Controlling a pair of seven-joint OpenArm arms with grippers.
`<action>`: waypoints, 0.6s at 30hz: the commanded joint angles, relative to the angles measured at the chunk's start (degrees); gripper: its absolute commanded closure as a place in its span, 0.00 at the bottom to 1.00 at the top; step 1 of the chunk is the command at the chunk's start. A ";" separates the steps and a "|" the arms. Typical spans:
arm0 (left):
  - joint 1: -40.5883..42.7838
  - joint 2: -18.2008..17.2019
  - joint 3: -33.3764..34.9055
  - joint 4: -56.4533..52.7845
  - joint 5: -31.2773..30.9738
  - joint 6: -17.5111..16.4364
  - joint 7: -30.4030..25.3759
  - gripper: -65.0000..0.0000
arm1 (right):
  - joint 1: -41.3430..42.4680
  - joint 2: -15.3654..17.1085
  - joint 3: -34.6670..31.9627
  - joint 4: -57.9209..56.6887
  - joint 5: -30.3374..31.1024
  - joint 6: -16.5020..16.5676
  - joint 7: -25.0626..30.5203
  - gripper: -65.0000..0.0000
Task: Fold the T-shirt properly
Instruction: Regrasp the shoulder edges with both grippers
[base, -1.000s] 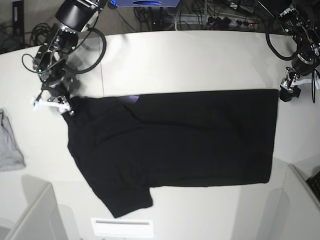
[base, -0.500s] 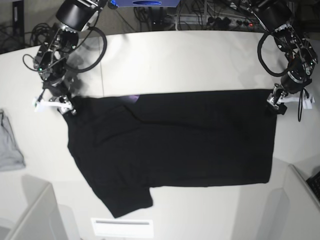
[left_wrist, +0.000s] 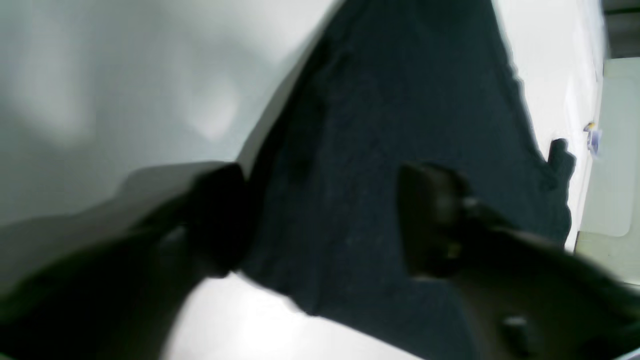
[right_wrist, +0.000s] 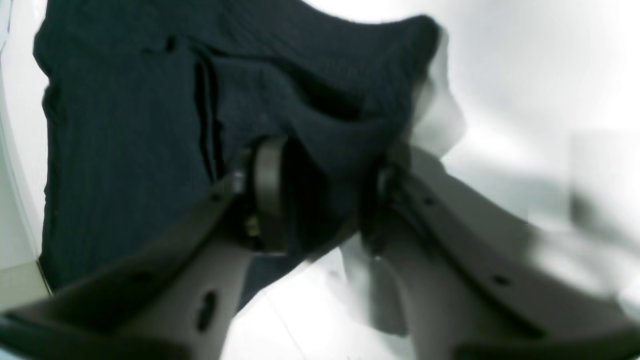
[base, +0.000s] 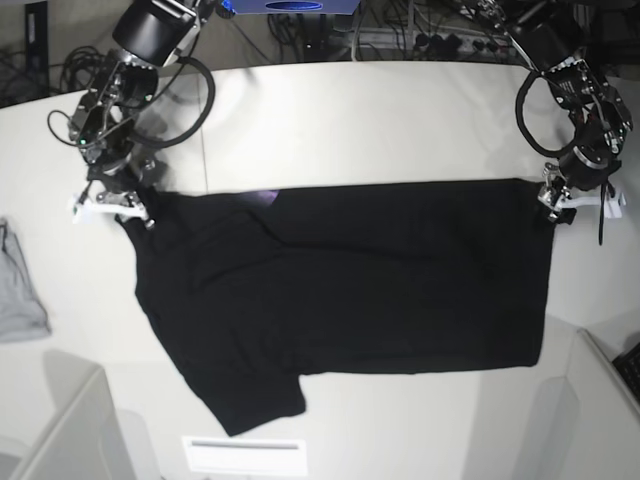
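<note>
Right claw (right_wrist: 320, 200) sits at the shirt's far corner on the sleeve side, fingers (right_wrist: 267, 195) straddling a raised bunch of black cloth. There's a visible gap between the pads with fabric in it; I can't tell if it's actually pinched yet. Left claw (left_wrist: 325, 220) is at the far hem corner, fingers (left_wrist: 430, 220) spread either side of the corner, one over the cloth and one off its edge on the bench (base: 350, 120). Not gripping as far as I can see; the view is blurred.

T-shirt (base: 350, 290) lies flat, plain black side up, across the middle of the bench, hem toward the left arm, one sleeve sticking out on the near edge. Grey garment (base: 18, 290) is well apart, off to the side.

My read: this is the corner-grab before the first fold. To do it well:
- get both layers into each claw, not just the top one
- close fully before lifting, otherwise the corner slips out
- lift both corners together and level so the far edge stays straight
- watch the right side: the cloth is bunched there, so I'd pull it taut before carrying over
</note>
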 joint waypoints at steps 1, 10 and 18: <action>-0.12 -0.82 -0.04 0.58 -0.13 0.23 0.65 0.50 | 0.33 0.16 0.01 0.39 0.02 -0.37 -0.59 0.75; 0.15 -0.91 -0.04 0.50 -0.13 0.23 0.74 1.00 | 0.33 1.04 0.19 0.39 0.11 -0.28 -0.59 1.00; 1.47 -0.91 -0.04 1.11 -0.22 0.23 0.91 1.00 | -0.02 1.21 3.97 0.74 0.11 -0.28 -0.85 1.00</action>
